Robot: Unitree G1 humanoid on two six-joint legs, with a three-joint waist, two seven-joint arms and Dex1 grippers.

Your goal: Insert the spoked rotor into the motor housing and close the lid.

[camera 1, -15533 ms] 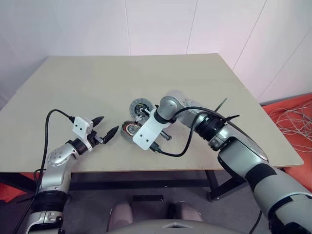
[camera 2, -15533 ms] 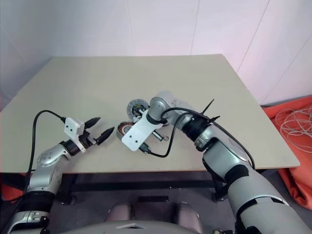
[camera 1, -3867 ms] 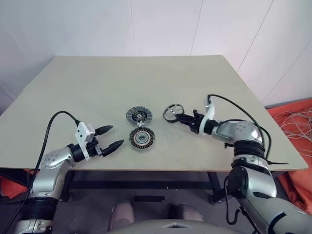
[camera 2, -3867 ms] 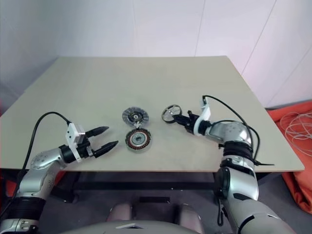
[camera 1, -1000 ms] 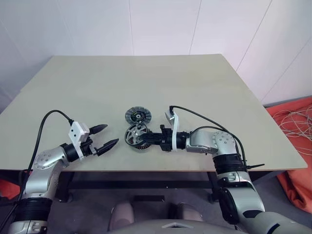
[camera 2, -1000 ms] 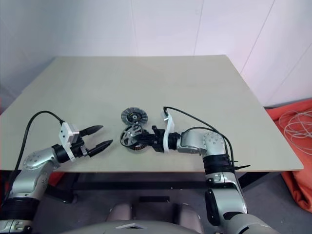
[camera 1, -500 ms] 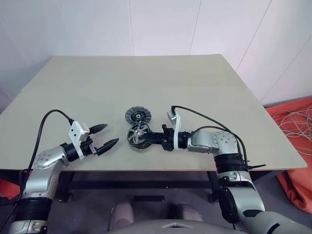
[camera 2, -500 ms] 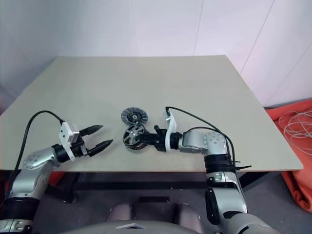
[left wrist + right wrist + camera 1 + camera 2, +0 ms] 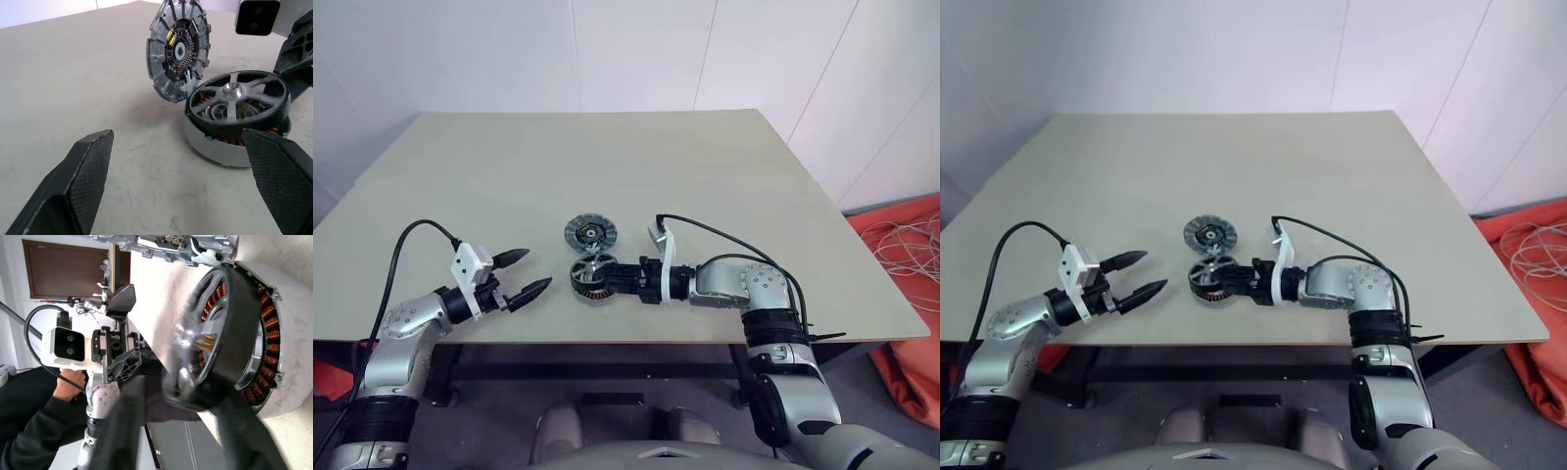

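Two changes in the last second. The spoked rotor was canted on the rim of the motor housing; now it sits flatter but does not look fully seated, windings showing between its rim and the housing wall. The right end effector, which was clamped on the rotor rim, has parted its fingers; they stand either side of the rim. I read that as insertion not yet done and release under way.

Left end effector is open, empty, parked toward the table's left front edge, pointing at the housing, well apart from it.

Housing with rotor sits near the front edge, about mid-width. Lid lies just beyond it toward the far edge and looks propped at a tilt with its low edge by the housing. Contact unclear.

Materials:
- rotor: black matte outer ring, bright silver spokes, small raised hub
- housing: short light-grey metal cup, copper-brown windings in a ring inside
- lid: flat grey cast disc, slotted rim, dark centre with gold and white bits, possibly a small board
- table: plain matte beige

Rotor seating and lid step remain.
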